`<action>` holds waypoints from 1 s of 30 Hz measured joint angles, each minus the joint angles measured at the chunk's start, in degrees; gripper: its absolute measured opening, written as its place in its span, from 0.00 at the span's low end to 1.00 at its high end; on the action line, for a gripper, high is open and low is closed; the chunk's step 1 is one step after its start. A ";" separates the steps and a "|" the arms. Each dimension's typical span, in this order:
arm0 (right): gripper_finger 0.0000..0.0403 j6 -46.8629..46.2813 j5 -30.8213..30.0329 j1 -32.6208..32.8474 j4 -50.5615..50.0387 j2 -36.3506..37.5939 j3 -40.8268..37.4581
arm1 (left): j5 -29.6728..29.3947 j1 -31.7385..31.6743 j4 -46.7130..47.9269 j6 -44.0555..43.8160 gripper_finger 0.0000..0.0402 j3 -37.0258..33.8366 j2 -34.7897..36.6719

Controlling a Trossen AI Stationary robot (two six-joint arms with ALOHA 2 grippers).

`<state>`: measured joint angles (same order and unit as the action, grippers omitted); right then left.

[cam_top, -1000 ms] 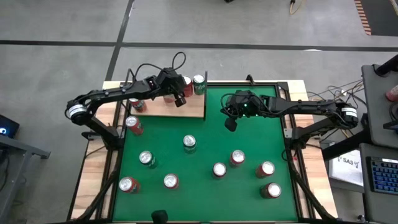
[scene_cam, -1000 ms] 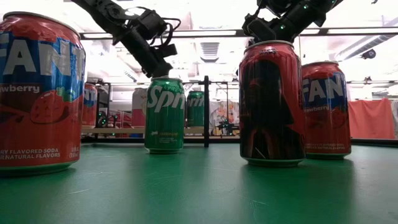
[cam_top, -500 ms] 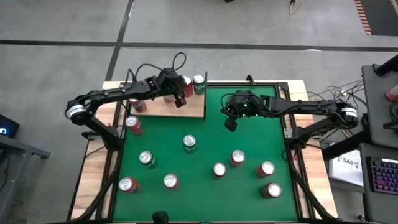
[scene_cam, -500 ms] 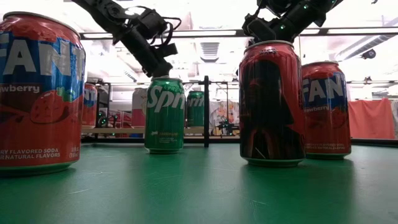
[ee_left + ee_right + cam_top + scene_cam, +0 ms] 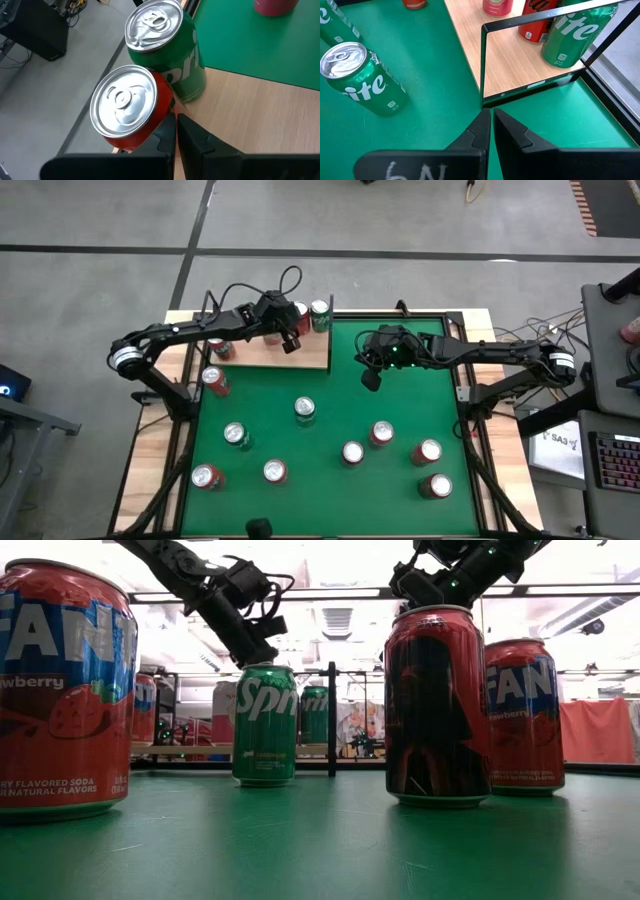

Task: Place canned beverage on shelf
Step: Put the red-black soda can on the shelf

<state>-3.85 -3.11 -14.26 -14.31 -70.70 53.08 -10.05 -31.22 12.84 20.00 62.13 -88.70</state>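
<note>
A red can (image 5: 127,107) and a green Sprite can (image 5: 167,47) are seen standing side by side, touching or nearly so, at the far corner of the pale wood shelf (image 5: 305,356). The left gripper (image 5: 288,340) is held just over the shelf beside them. In the left wrist view its fingers are pressed together with nothing between them, and the red can stands just beyond them, so the can appears released rather than gripped. Its placement is judged complete or nearly so. A third can (image 5: 221,349) is placed at the shelf's opposite end.

The right gripper (image 5: 371,380) is held over the green felt near the shelf's black rod frame (image 5: 485,65), its fingers likewise closed on nothing. A green can (image 5: 357,77) on the felt is seen in its wrist view.

Nine cans are left standing on the felt, among them a green-topped one (image 5: 305,410) near the middle.

The main risk is judged to lie in the left arm's withdrawal. With the red can so close to the fingers and looking slightly tilted in the wrist view, it could be dragged or tipped by a sideways pull. The Sprite can could then be knocked off the shelf's edge, since both are set close to the corner.
</note>
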 joint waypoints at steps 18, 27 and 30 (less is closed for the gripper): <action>0.03 -6.06 0.04 2.95 0.06 0.02 0.00 | 0.01 12.00 4.02 -6.15 0.00 0.74 11.36; 0.03 -6.61 0.04 7.04 0.04 0.04 3.75 | -0.02 20.95 8.45 -11.08 0.00 -0.35 17.80; 0.03 -6.36 0.04 8.08 0.07 0.07 5.46 | -0.02 23.08 9.75 -12.57 0.00 -1.27 19.25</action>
<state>-10.21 -3.08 -6.18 -14.24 -70.63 58.54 -10.07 -8.15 22.59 7.43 60.86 -69.45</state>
